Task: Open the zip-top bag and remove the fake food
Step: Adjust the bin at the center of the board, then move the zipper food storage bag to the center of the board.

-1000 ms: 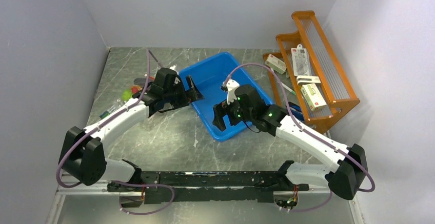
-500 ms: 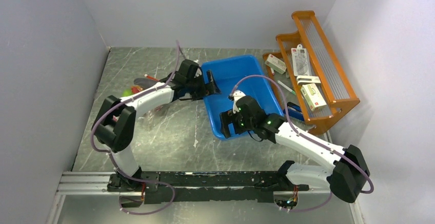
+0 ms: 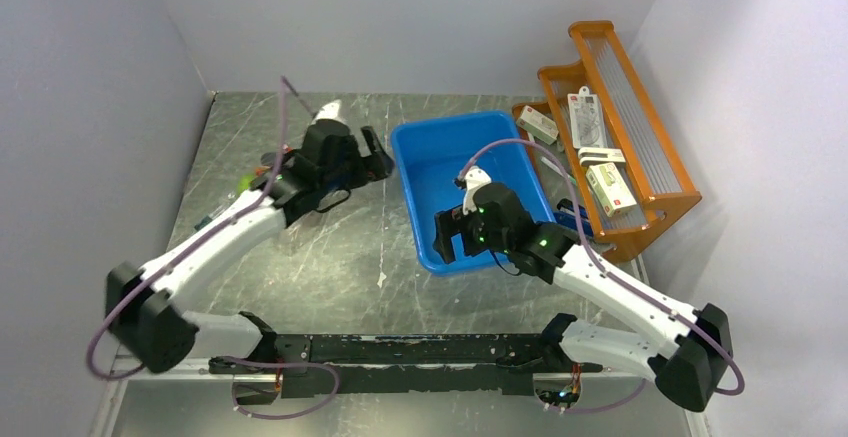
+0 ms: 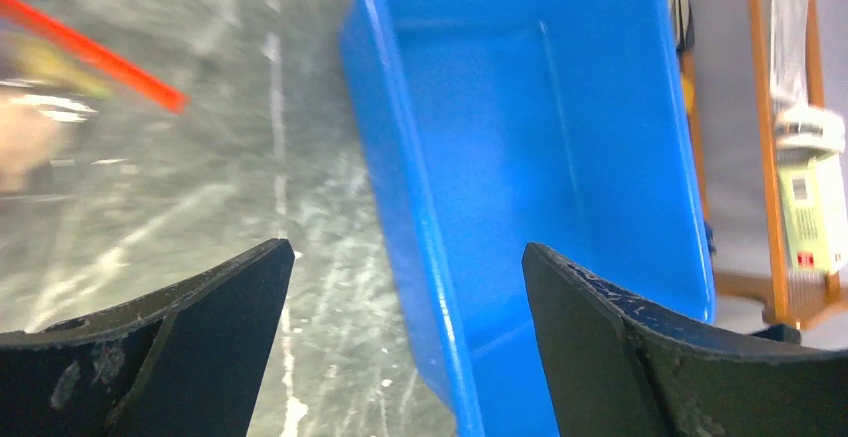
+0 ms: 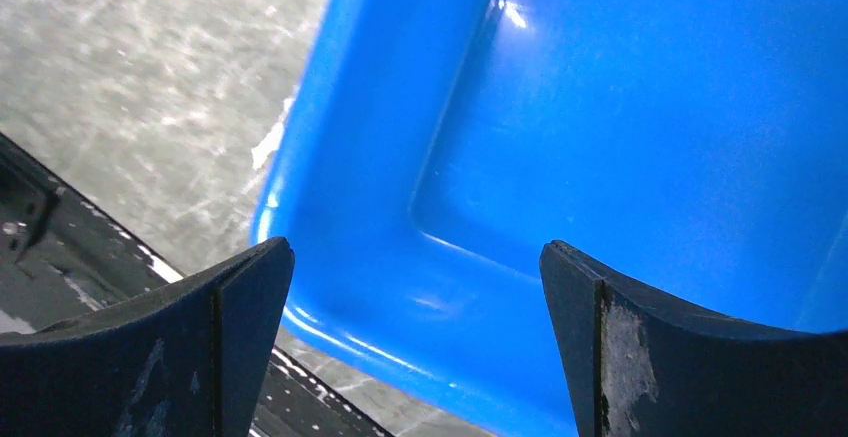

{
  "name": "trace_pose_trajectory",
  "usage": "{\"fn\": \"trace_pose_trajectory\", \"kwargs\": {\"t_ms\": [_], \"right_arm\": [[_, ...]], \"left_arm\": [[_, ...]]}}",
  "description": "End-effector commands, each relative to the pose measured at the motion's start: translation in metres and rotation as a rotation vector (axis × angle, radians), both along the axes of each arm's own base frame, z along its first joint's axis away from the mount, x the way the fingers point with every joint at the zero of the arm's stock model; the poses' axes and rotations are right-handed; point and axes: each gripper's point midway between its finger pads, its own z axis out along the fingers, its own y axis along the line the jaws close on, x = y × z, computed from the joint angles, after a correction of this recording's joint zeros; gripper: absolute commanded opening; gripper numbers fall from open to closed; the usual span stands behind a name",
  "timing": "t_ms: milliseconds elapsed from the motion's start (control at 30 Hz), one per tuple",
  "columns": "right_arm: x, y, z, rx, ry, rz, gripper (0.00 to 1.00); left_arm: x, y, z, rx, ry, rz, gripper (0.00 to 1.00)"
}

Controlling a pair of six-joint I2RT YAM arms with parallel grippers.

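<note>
My left gripper [image 3: 377, 155] hangs in the upper middle of the overhead frame, just left of the blue rectangular plastic bin [image 3: 404, 172]. Its jaws are spread wide and there is nothing between them. On its wrist camera the two black fingers [image 4: 170, 347] sit in the bottom corners. The bin's long left wall runs up the middle of the frame, and the grey marbled table [image 3: 330, 247] is to the left of it.

The clear crinkly plastic zip-top bag [image 4: 90, 52] shows at the upper left of that wrist view, lying on the table well apart from the fingers. Its red-orange zip strip slants across the corner. It is blurred, so I cannot tell whether the mouth is open. Overhead, the bag lies at centre left and is mostly hidden behind my left arm. Of the small plastic fake food [image 3: 244, 184], I can only pick out a green ball beside the arm there and a pale peach blur on the wrist camera.

My right gripper [image 3: 447, 237] hovers over the bin's lower left corner, in the middle of the overhead frame. Its jaws are also wide apart and hold nothing. Its wrist view shows that rounded corner between the fingers [image 5: 160, 347].

An orange-brown wooden rack [image 3: 668, 195] stands at the right edge, carrying small boxes [image 3: 610, 189].
</note>
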Motion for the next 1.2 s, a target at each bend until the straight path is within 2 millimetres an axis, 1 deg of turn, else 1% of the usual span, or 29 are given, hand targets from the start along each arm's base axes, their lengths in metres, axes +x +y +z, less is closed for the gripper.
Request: {"fn": "trace_pose_trajectory", "kwargs": {"t_ms": [0,67,133,167,200,267,367,400,533,667,900,1033,1100,1167], "right_arm": [[0.007,0.018,0.045,0.136,-0.132,0.058,0.96],[0.009,0.021,0.052,0.165,-0.152,0.062,0.96],[0.01,0.023,0.054,0.177,-0.153,0.057,0.96],[0.01,0.023,0.054,0.177,-0.146,0.052,0.96],[0.01,0.024,0.053,0.176,-0.138,0.049,0.96],[0.01,0.025,0.051,0.176,-0.12,0.045,0.96],[0.008,0.029,0.05,0.186,-0.099,0.054,0.95],[0.008,0.03,0.049,0.19,-0.092,0.05,0.95],[0.007,0.029,0.049,0.184,-0.076,0.041,0.95],[0.008,0.025,0.048,0.168,-0.08,0.03,0.95],[0.01,0.021,0.043,0.142,-0.077,0.009,0.95],[0.01,0.021,0.04,0.134,-0.069,0.007,0.95],[0.01,0.022,0.038,0.131,-0.063,0.012,0.95],[0.01,0.021,0.036,0.124,-0.056,0.013,0.96]], "left_arm": [[-0.006,0.107,0.009,0.209,-0.052,0.314,0.98],[-0.009,0.15,0.006,0.209,-0.025,0.407,0.98],[-0.015,0.189,-0.003,0.209,0.018,0.487,0.98],[-0.018,0.203,-0.009,0.211,0.042,0.513,0.98],[-0.021,0.211,-0.013,0.207,0.059,0.524,0.98],[-0.024,0.215,-0.022,0.188,0.086,0.52,0.98],[-0.028,0.207,-0.04,0.152,0.141,0.497,0.98],[-0.03,0.208,-0.047,0.151,0.167,0.508,0.98],[-0.043,0.227,-0.079,0.198,0.275,0.626,0.98],[-0.05,0.243,-0.105,0.195,0.345,0.703,0.98],[-0.045,0.253,-0.136,0.186,0.377,0.738,0.99],[-0.04,0.26,-0.153,0.206,0.398,0.753,0.86],[-0.039,0.261,-0.161,0.228,0.425,0.741,0.71],[-0.042,0.26,-0.169,0.243,0.461,0.722,0.62]]}}
